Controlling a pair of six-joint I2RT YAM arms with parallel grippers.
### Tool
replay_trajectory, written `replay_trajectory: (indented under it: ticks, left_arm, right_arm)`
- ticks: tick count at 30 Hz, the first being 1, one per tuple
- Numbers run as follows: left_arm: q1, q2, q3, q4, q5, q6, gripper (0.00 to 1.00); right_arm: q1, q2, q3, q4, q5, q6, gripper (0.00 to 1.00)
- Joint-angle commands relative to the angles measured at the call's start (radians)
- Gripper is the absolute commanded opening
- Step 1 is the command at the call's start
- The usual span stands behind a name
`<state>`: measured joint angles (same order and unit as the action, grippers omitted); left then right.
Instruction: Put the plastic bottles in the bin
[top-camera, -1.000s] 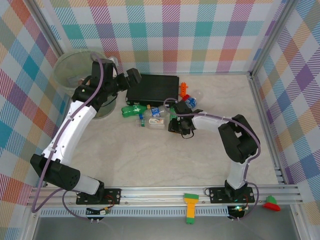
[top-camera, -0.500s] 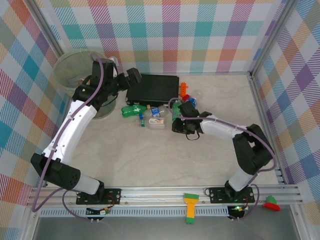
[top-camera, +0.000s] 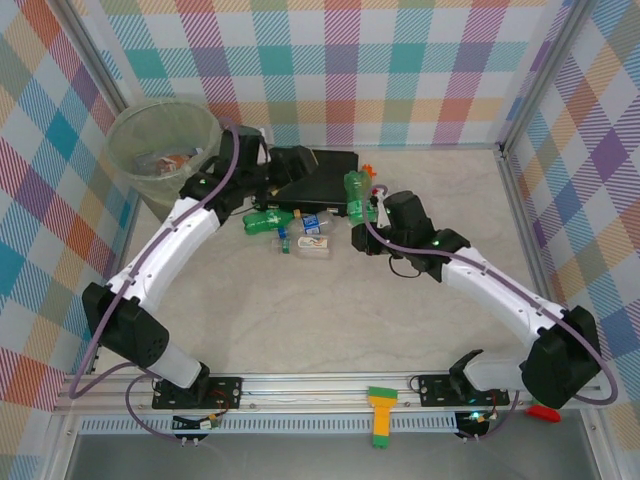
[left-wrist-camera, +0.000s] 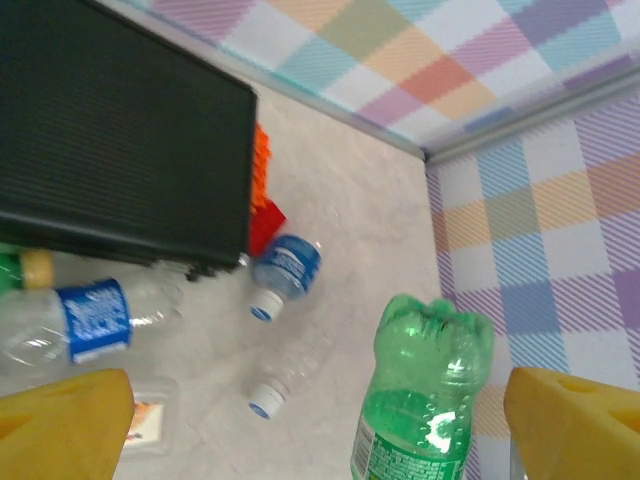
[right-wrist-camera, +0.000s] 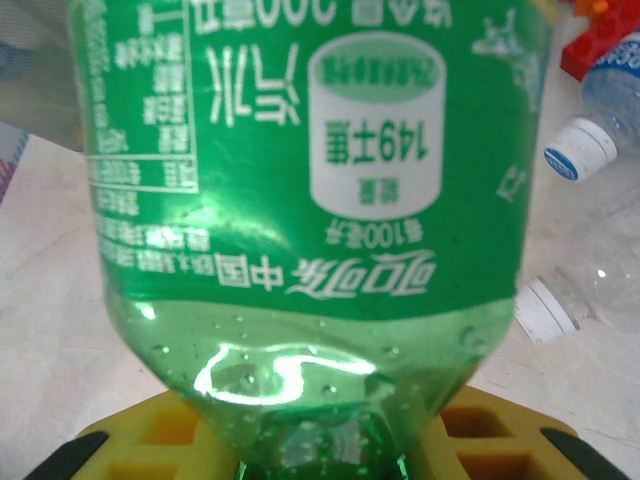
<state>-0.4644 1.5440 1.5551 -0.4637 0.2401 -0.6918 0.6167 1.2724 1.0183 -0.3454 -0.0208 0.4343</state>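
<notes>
So the right claw (right-wrist-camera: 310, 450) is clamped on the green bottle (right-wrist-camera: 300, 200) by its neck, and the left claw (left-wrist-camera: 320, 420) hangs open. I'd carry it high over the bin (top-camera: 118, 125) rim before releasing.

light bright, even | shadows faint | glare: white glints on green bottle (right-wrist-camera: 300, 210) | left wrist view slightly soft

The green bottle (right-wrist-camera: 310, 200) is glossy, translucent plastic with small bubbles low down — its label smooth and printed. The bin (top-camera: 130, 170) at the far left is cloudy pale-green plastic. The black case (left-wrist-camera: 120, 140) looks matt and finely ribbed; the table (top-camera: 330, 320) is smooth and faintly marbled.
</notes>
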Motion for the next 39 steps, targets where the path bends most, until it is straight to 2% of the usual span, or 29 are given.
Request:
replay_trajectory:
  ticks: [1, 9, 19, 24, 28, 30, 32, 37, 38, 39]
  left_arm:
    - [-0.043, 0.021, -0.02, 0.108, 0.093, -0.054, 0.94]
    - [-0.129, 0.065, -0.045, 0.223, 0.188, -0.097, 0.92]
    - [-0.167, 0.107, -0.038, 0.264, 0.253, -0.111, 0.85]
    - [-0.17, 0.121, -0.03, 0.269, 0.257, -0.112, 0.74]
    - [-0.172, 0.118, -0.026, 0.263, 0.242, -0.108, 0.69]
    - [-0.17, 0.113, -0.026, 0.263, 0.237, -0.103, 0.62]
    - [-0.171, 0.11, -0.021, 0.261, 0.231, -0.103, 0.61]
    - [-0.171, 0.109, 0.006, 0.219, 0.212, -0.077, 0.6]
    - [-0.171, 0.108, 0.013, 0.204, 0.204, -0.068, 0.6]
    - [-0.169, 0.106, 0.019, 0.195, 0.196, -0.062, 0.59]
  right_arm:
    - [0.008, -0.036, 0.047, -0.013, -0.051, -0.066, 0.32]
    - [0.007, -0.054, 0.081, -0.023, -0.097, -0.096, 0.32]
    - [0.008, -0.065, 0.095, -0.014, -0.152, -0.094, 0.32]
    - [0.008, -0.071, 0.097, -0.011, -0.162, -0.088, 0.31]
    - [0.008, -0.07, 0.094, -0.013, -0.161, -0.089, 0.32]
    - [0.008, -0.07, 0.094, -0.014, -0.162, -0.089, 0.33]
    - [0.008, -0.067, 0.094, -0.014, -0.159, -0.086, 0.41]
    - [0.006, -0.073, 0.092, -0.015, -0.132, -0.072, 0.73]
    - [0.006, -0.075, 0.091, -0.015, -0.125, -0.072, 0.82]
    - [0.006, -0.079, 0.089, -0.015, -0.119, -0.069, 0.98]
